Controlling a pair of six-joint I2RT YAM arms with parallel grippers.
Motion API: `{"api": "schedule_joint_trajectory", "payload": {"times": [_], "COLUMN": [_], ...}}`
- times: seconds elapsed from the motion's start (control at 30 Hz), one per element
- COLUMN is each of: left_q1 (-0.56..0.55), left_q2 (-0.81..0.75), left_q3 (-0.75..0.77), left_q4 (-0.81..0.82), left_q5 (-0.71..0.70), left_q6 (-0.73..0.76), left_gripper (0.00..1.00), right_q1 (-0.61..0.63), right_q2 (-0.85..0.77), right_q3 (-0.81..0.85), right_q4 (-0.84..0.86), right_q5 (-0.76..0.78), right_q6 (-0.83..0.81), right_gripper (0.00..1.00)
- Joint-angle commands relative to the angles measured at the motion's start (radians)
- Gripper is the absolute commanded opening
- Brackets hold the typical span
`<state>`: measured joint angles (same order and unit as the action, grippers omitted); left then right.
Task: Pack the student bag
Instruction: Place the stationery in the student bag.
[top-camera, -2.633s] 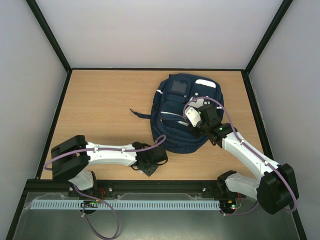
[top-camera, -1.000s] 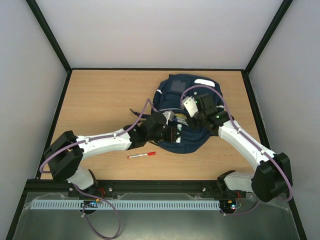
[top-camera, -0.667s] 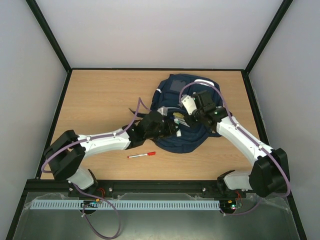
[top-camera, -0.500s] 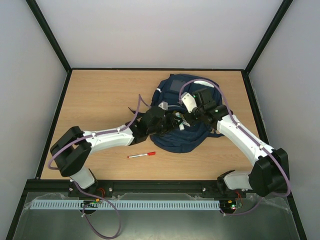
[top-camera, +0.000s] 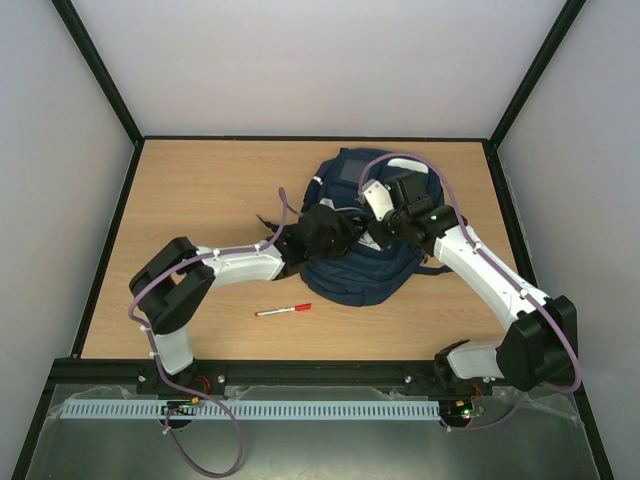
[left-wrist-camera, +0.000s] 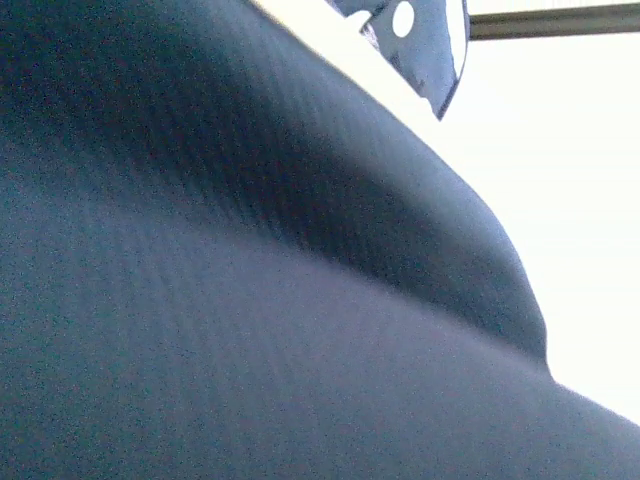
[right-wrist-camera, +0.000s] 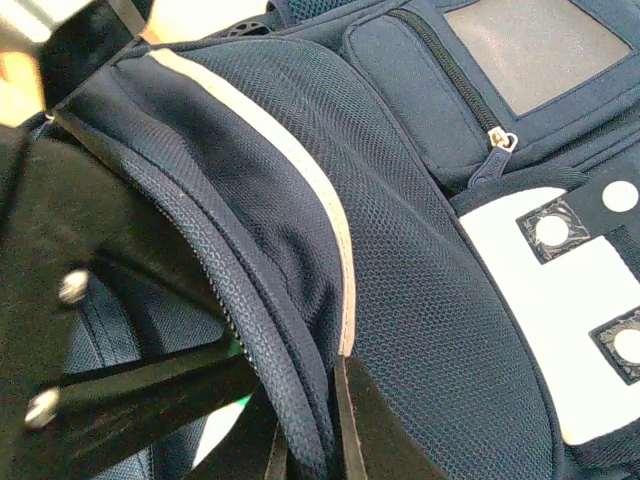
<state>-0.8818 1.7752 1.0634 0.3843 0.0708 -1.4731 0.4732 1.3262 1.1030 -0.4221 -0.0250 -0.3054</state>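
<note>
Right gripper (right-wrist-camera: 308, 440) is clamped on the zipper rim of the bag (top-camera: 355, 280). Left gripper (top-camera: 338, 236) sits inside the opening; its grip cannot be told. Bag lies on the table (top-camera: 200, 200), right of centre.

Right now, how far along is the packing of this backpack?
Done: the backpack is unzipped. In hand: the right tool pinches the opening's rim while the left arm reaches in; what's inside is hidden. Left: a red pen lies on the table, and zipping up remains.
</note>
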Motion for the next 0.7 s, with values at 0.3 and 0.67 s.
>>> {"api": "schedule_joint_trajectory", "payload": {"times": [0.3, 0.67], "left_q1": [0.030, 0.026], "left_q2": [0.166, 0.126], "left_q3": [0.134, 0.137], "left_q4": [0.106, 0.098], "left_q5": [-0.012, 0.008], "left_q6": [-0.166, -0.119], "left_gripper": [0.23, 0.53], "right_q1": [0.008, 0.008], "right_q2": [-0.027, -0.034], "right_q3": [0.053, 0.038], "right_q4": [0.057, 0.066], "right_q5": [-0.089, -0.067], "right_q6": [0.038, 0.038], "right_gripper": [0.02, 0.02]}}
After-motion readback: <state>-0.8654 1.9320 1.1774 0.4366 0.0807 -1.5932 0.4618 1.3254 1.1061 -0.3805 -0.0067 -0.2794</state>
